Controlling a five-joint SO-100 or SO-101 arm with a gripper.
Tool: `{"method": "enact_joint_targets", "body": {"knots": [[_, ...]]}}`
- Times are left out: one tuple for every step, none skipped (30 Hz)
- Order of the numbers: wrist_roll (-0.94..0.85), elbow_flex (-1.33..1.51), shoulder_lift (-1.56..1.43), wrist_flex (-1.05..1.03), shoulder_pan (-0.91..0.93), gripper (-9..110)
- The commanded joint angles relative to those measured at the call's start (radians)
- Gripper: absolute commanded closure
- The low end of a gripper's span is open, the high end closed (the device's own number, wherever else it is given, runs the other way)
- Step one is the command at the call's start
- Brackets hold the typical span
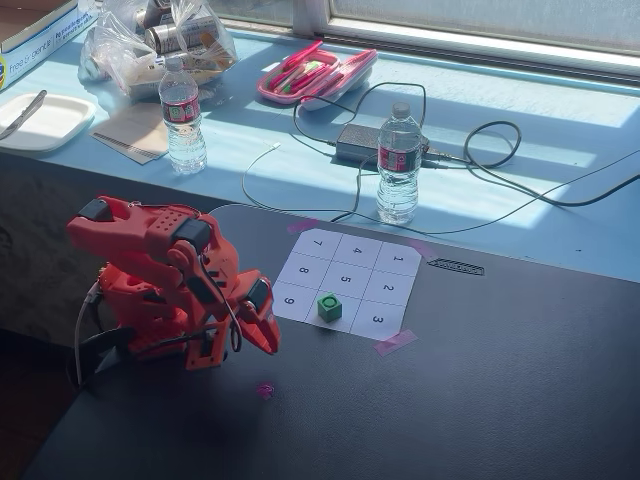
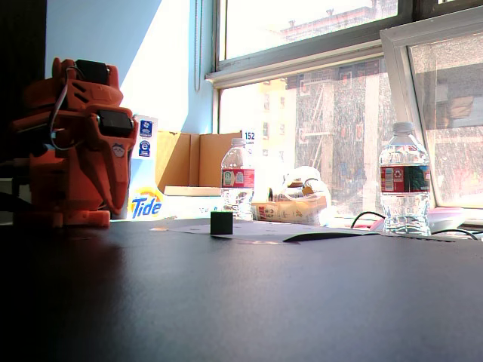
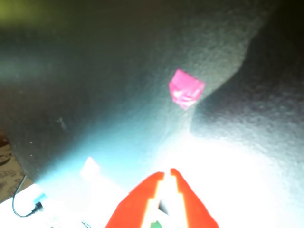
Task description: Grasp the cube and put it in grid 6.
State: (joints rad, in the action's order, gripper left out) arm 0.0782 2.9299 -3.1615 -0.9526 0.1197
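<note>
1. Folded low at the left of the dark table (image 1: 480,400) in a fixed view: the orange arm (image 1: 160,285), with its gripper (image 1: 268,340) pointing down toward the near right
2. Pressed together, or all but: in the wrist view (image 3: 165,176) only a thin slit between the two red fingertips (image 3: 183,187), with nothing pinched there
3. Sitting on the white paper grid (image 1: 345,282), on the near row's middle cell between the 9 and the 3: the cube (image 1: 329,306), bright green, squarely upright, apart from the arm
4. Probably already on grid 6 (image 1: 340,318), since the cell's own digit is hidden under or beside the cube; cannot be read for certain
5. Key relation: cube to the right of the gripper and slightly farther from the near edge in that fixed view, an open strip of bare table between them
6. No long axis to speak of on a cube, so no preferred approach angle beyond squaring the jaws to two opposite faces
7. In another fixed view, seen low and in silhouette: the cube (image 2: 221,222) right of the arm (image 2: 72,143), standing free
8. A little nearer than the fingertips, not the cube: a pink tape scrap (image 3: 186,89), also visible near the table's front (image 1: 265,389)
9. Likely needed next: spreading the fingers, then reaching rightward and a little outward
</note>
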Motion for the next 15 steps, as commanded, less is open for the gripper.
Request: {"method": "enact_joint_targets", "body": {"knots": [[0.018,0.005,-0.037,-0.038,-0.031,101],[0.021,0.011,-0.052,-0.048,-0.040,101],[0.023,0.018,-0.071,-0.055,-0.048,101],[0.023,0.026,-0.091,-0.064,-0.054,101],[0.023,0.031,-0.107,-0.072,-0.060,101],[0.023,0.038,-0.127,-0.080,-0.064,101],[0.025,0.046,-0.141,-0.084,-0.067,101],[0.025,0.051,-0.141,-0.080,-0.071,101],[0.025,0.057,-0.141,-0.075,-0.072,101],[0.023,0.061,-0.141,-0.069,-0.074,101],[0.017,0.067,-0.141,-0.064,-0.074,101],[0.012,0.075,-0.141,-0.057,-0.075,101],[0.006,0.081,-0.141,-0.055,-0.075,101],[-0.002,0.086,-0.141,-0.054,-0.075,101],[-0.005,0.089,-0.141,-0.052,-0.072,101]]}}
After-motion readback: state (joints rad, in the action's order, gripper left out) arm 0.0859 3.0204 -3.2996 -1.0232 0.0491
